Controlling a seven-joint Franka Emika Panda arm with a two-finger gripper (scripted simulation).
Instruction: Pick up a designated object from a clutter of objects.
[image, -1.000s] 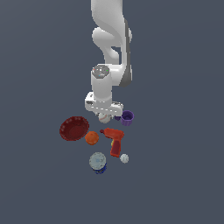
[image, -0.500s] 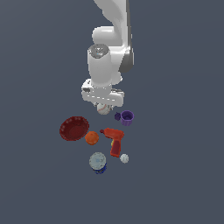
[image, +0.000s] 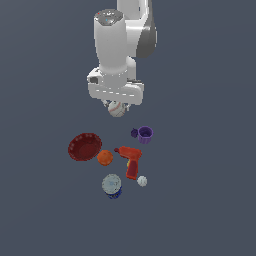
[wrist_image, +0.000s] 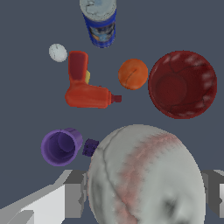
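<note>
gripper (image: 116, 106) clamped on the baseball (image: 116, 108), held in the air well above the surface and clear of the clutter; in the wrist view the baseball (wrist_image: 146, 175) fills the foreground, red stitching visible, a grey finger (wrist_image: 74, 194) pressed against each side; rest of the items sit on the dark floor below; dark red ribbed bowl (image: 84, 146) at the exterior view's left, upright and empty; orange ball (image: 105, 157) just beside the bowl, between it and the red drill (image: 130, 160); drill lying on its side; purple cup (image: 145, 134) upright, beyond the drill, with a small dark purple block (image: 134, 133) just beside it; small plain white ball (image: 142, 181) near the drill's handle end; blue can (image: 112, 186) standing upright, nearest the exterior camera, apart from the orange ball.
</note>
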